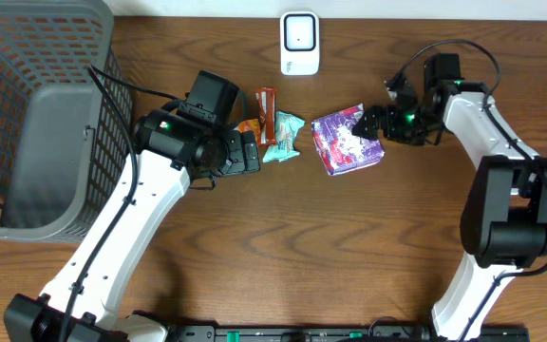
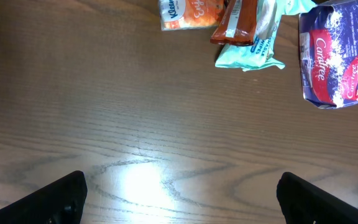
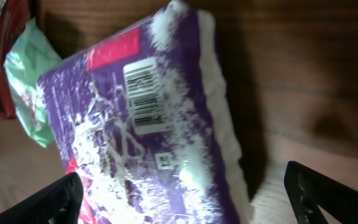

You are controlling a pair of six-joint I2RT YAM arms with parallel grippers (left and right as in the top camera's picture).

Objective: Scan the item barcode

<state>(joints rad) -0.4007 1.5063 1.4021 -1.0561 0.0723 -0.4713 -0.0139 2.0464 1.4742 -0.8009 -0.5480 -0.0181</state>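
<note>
Just ahead of your right gripper [image 3: 186,191], jaws spread and empty, lies the purple pack [image 3: 104,162], barcode [image 3: 145,94] facing the wrist camera; grab its edges, stay off that label, mate.

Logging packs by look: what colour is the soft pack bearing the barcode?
The soft plastic pack is purple with white splashes; clearest in right wrist view.

The pack [image 1: 347,141] was purple with white splashes, a pink-red patch and a white barcode label [image 3: 143,94] striped in black. The packet [image 1: 282,139] was mint green, the bar wrapper [image 1: 268,107] red-brown, the pouch [image 2: 188,14] orange. The basket [image 1: 27,57] was grey mesh, the scanner [image 1: 299,43] white, the bench [image 1: 349,247] brown wood grain.
</note>
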